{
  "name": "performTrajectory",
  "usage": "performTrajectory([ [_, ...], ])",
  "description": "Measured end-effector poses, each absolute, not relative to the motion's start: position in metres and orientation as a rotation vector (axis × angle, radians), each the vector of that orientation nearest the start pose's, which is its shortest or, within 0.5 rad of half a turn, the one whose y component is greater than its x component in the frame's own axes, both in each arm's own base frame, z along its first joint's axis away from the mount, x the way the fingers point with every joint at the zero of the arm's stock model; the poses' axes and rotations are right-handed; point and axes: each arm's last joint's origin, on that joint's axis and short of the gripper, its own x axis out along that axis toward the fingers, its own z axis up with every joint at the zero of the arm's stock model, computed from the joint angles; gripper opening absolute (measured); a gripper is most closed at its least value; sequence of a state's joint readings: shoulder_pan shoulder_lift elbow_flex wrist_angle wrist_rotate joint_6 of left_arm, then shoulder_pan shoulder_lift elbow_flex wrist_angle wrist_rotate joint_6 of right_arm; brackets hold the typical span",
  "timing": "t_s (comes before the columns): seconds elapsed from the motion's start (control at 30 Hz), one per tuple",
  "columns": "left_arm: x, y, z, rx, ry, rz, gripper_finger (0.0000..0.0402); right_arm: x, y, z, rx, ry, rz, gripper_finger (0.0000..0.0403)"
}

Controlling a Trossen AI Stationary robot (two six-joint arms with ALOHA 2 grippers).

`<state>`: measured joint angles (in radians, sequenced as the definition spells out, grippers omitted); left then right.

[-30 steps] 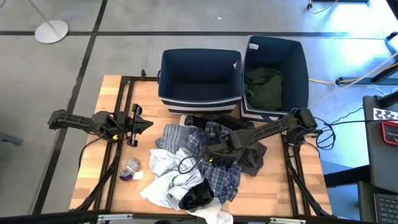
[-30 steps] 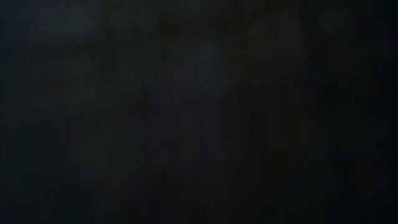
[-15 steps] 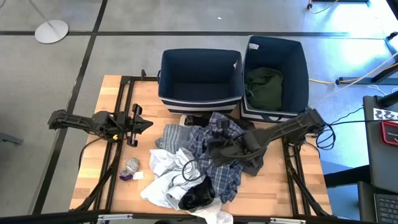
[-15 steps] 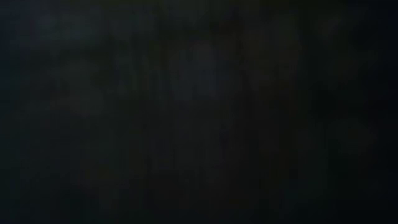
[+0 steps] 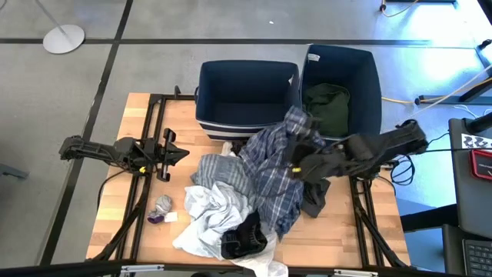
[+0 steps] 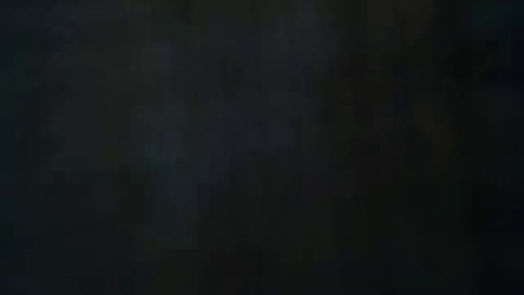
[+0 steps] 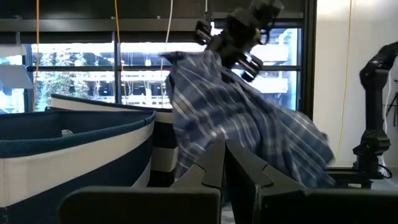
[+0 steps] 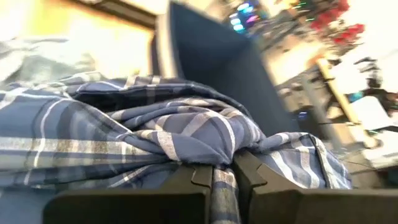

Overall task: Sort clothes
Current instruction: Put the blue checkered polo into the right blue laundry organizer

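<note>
My right gripper (image 5: 298, 129) is raised in front of the two navy bins and is shut on the blue-white plaid shirt (image 5: 269, 173). The left wrist view shows the shirt (image 7: 236, 118) hanging below it. An olive green top (image 5: 327, 108) lies in the right bin (image 5: 367, 69). The left bin (image 5: 247, 123) shows nothing inside. White pieces (image 5: 207, 211), a black item (image 5: 244, 240) and a dark grey item (image 5: 314, 196) lie piled on the table. My left gripper (image 5: 184, 151) is shut and empty at the table's left. The low view is dark. My right gripper pinches a bunched fold of the plaid shirt (image 8: 214, 180) between its two fingers, with several layers gathered. The fingers come from above, slanting from the table's right. The shirt hangs and spreads below them, and its lower part (image 5: 273, 211) lies on the pile.
A small grey piece (image 5: 163, 204) and a purple scrap (image 5: 154, 218) lie on the bare wood at the near left. The black frame rails (image 5: 146, 192) run along both table sides. Bare wood shows at the far left (image 5: 177, 115).
My right gripper has risen and gone toward the table's far right, toward the bins, still shut on the plaid shirt. The shirt's upper part has been lifted and drawn out of the pile, while its lower part stays on the clothes.
</note>
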<state>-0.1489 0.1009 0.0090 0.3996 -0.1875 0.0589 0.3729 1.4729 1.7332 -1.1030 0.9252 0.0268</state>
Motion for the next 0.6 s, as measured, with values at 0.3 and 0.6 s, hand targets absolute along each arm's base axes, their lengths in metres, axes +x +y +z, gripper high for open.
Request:
performTrajectory([
  [0.3, 0.098, -0.009, 0.197, 0.010, -0.303, 0.048, 0.0004, 0.208, 0.053, 0.475, -0.484, 0.438, -0.745, 0.0024],
  [0.6, 0.098, -0.009, 0.196, 0.012, -0.302, 0.048, 0.0004, 0.176, 0.040, 0.540, -0.493, 0.162, -0.856, 0.0026],
])
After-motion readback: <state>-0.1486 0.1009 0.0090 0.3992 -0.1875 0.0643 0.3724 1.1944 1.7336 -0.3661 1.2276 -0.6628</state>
